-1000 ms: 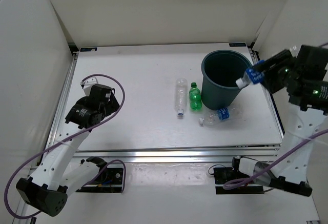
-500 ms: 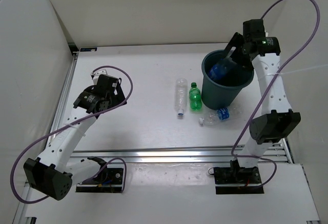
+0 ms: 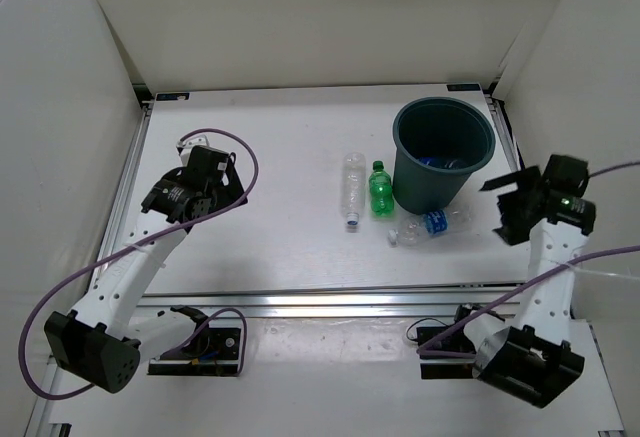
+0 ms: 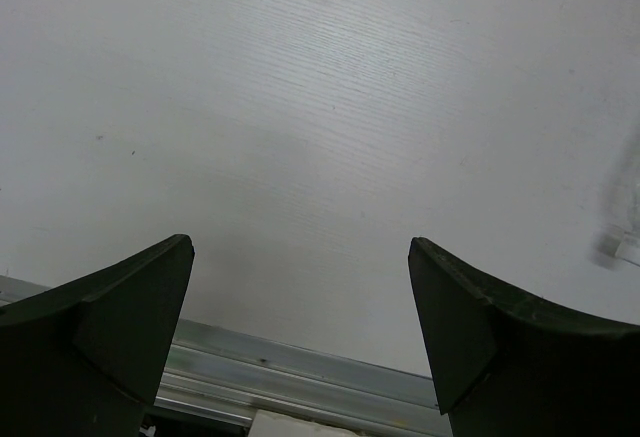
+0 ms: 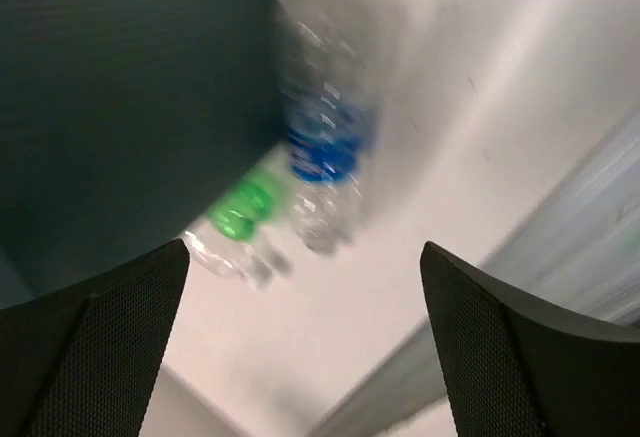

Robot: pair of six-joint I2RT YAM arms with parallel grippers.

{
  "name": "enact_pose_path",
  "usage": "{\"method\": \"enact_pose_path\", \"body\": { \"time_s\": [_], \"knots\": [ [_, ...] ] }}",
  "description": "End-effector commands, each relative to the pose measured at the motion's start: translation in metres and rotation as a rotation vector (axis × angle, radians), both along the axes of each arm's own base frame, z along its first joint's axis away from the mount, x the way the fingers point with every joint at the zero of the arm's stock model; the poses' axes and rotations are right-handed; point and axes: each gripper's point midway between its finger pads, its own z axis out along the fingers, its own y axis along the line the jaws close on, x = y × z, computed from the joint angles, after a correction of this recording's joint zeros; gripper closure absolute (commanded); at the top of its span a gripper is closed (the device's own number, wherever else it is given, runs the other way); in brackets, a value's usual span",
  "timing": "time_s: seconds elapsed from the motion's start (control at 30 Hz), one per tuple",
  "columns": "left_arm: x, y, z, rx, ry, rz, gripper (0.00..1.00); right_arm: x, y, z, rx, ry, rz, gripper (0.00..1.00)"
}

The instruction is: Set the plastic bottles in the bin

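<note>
While both arms hang empty, we're between bottles here, at the point of picking the next target. The right gripper (image 3: 507,207) sits off the right side of the bin (image 3: 430,192), jaws spread wide with nothing in them, and its own camera looks blurrily past the bin wall. The left gripper (image 4: 300,247) is just as wide open and empty, over the bare table (image 3: 270,147) far to the left.

A blue-labelled bottle (image 3: 440,163) lies in the bottom of the bin, so at least one is done. Three are left out:
- the blue-label bottle (image 3: 430,224) on its side just in front of the bin
- the green bottle (image 3: 380,189) just left of the bin
- the long clear bottle (image 3: 352,189) lying beside the green one

Our guess is that the right arm goes for the blue-label one, since it's closest. That means coming down over it and turning the jaws square across its body, because it lies at an angle.
</note>
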Motion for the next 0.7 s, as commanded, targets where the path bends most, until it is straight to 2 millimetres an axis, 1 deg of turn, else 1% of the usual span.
{"method": "enact_pose_path", "body": {
  "time_s": [0.0, 0.03, 0.07, 0.1, 0.17, 0.2, 0.27, 0.3, 0.33, 0.37, 0.4, 0.47, 0.5, 0.57, 0.67],
  "knots": [
    [0.001, 0.001, 0.004, 0.009, -0.014, 0.002, 0.00, -0.002, 0.036, -0.047, 0.276, 0.015, 0.050, 0.00],
    [0.003, 0.000, 0.005, 0.005, -0.023, 0.003, 0.00, -0.002, 0.040, -0.060, 0.320, 0.031, 0.059, 0.00],
    [0.002, 0.001, 0.005, 0.013, -0.021, -0.006, 0.00, -0.007, 0.048, -0.080, 0.386, 0.070, 0.058, 0.00],
    [0.003, 0.001, 0.002, 0.018, -0.011, -0.006, 0.00, -0.006, 0.054, -0.084, 0.423, 0.069, 0.092, 0.00],
    [0.002, -0.001, -0.002, 0.014, 0.000, -0.012, 0.00, 0.002, 0.058, -0.093, 0.454, 0.082, 0.117, 0.00],
    [0.000, 0.000, -0.006, 0.019, 0.011, -0.012, 0.00, 0.004, 0.057, -0.097, 0.454, 0.082, 0.117, 0.00],
    [0.001, -0.002, -0.005, 0.009, 0.006, -0.018, 0.00, 0.014, 0.056, -0.102, 0.441, 0.071, 0.141, 0.00],
    [0.000, -0.001, -0.009, 0.019, 0.017, -0.025, 0.00, 0.020, 0.056, -0.104, 0.443, 0.078, 0.150, 0.00],
    [-0.001, -0.003, -0.010, 0.012, 0.019, -0.030, 0.00, 0.024, 0.054, -0.107, 0.442, 0.076, 0.151, 0.00],
    [-0.001, -0.005, -0.010, 0.003, 0.023, -0.038, 0.00, 0.029, 0.058, -0.107, 0.439, 0.077, 0.174, 0.00],
    [-0.001, -0.005, -0.010, 0.003, 0.023, -0.038, 0.00, 0.032, 0.061, -0.114, 0.453, 0.109, 0.180, 0.00],
    [0.000, -0.007, -0.009, -0.007, 0.017, -0.043, 0.00, 0.043, 0.059, -0.115, 0.435, 0.128, 0.184, 0.00],
    [0.000, -0.007, -0.009, -0.007, 0.017, -0.043, 0.00, 0.045, 0.059, -0.125, 0.438, 0.166, 0.182, 0.00],
    [-0.001, -0.006, -0.013, 0.000, 0.036, -0.043, 0.00, 0.051, 0.058, -0.133, 0.443, 0.200, 0.181, 0.00],
    [-0.003, -0.004, -0.014, 0.011, 0.042, -0.038, 0.00, 0.050, 0.057, -0.148, 0.438, 0.259, 0.176, 0.00]
  ]
}}
